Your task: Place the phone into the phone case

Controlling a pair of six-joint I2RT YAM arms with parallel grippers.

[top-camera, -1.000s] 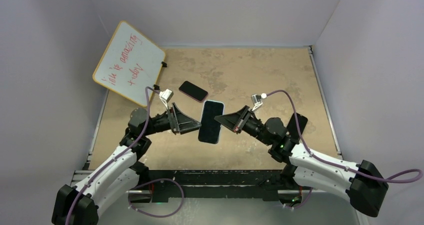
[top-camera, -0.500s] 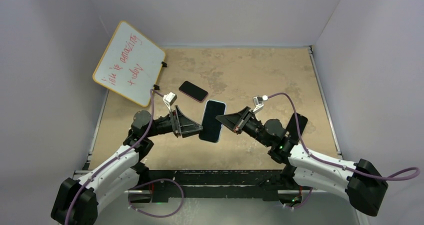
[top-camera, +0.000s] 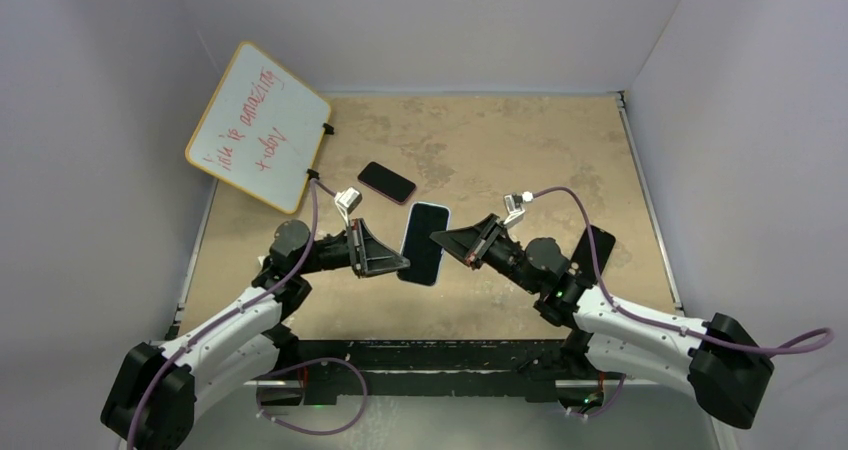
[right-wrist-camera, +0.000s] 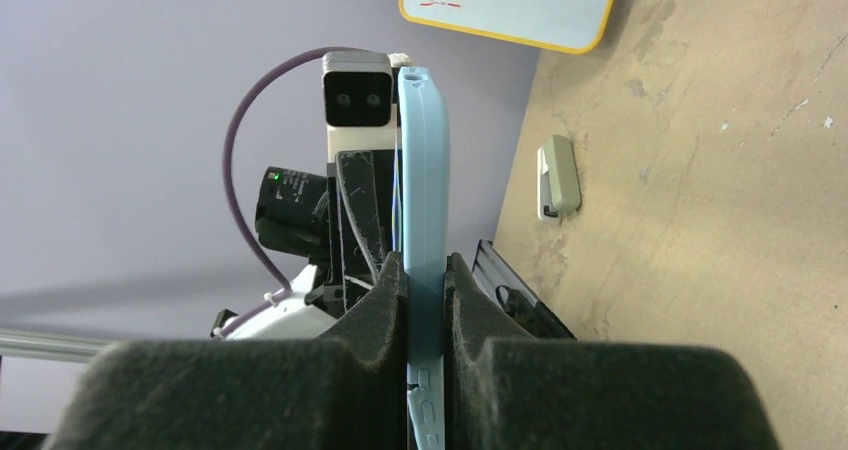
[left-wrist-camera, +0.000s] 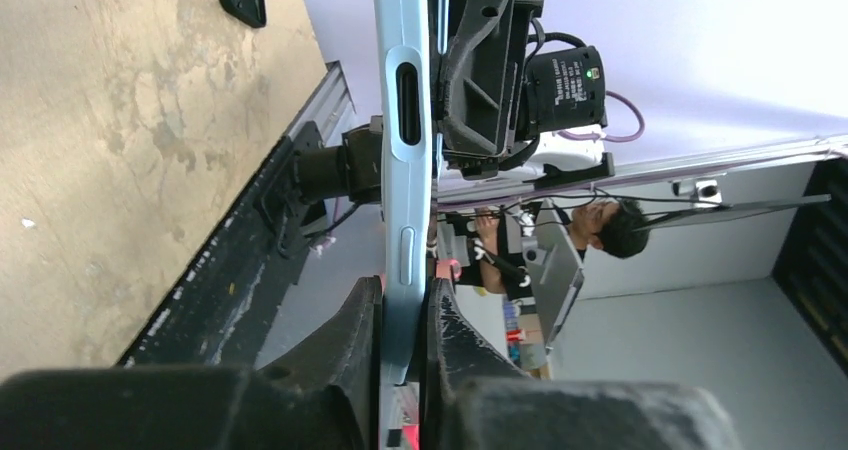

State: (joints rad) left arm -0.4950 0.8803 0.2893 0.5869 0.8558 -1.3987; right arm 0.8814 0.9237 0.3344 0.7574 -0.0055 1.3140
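Observation:
A light-blue phone case [top-camera: 424, 240] with a dark face hangs above the table between both arms. My left gripper [top-camera: 403, 263] is shut on its left long edge, and both pads press the blue rim [left-wrist-camera: 410, 170] in the left wrist view. From the other side my right gripper [top-camera: 436, 238] is shut on the right edge [right-wrist-camera: 422, 170]. A dark phone [top-camera: 386, 181] with a reddish rim lies flat on the table behind the case, apart from both grippers. Whether anything sits inside the case I cannot tell.
A whiteboard [top-camera: 257, 127] with red writing leans at the back left corner. A black flat object [top-camera: 597, 245] lies on the table by the right arm. A small beige block [right-wrist-camera: 557, 175] lies near the whiteboard. Walls close in the table on three sides.
My left gripper moved right up to the case and shut on its left edge. The right gripper kept its grip, and the case shifted slightly.

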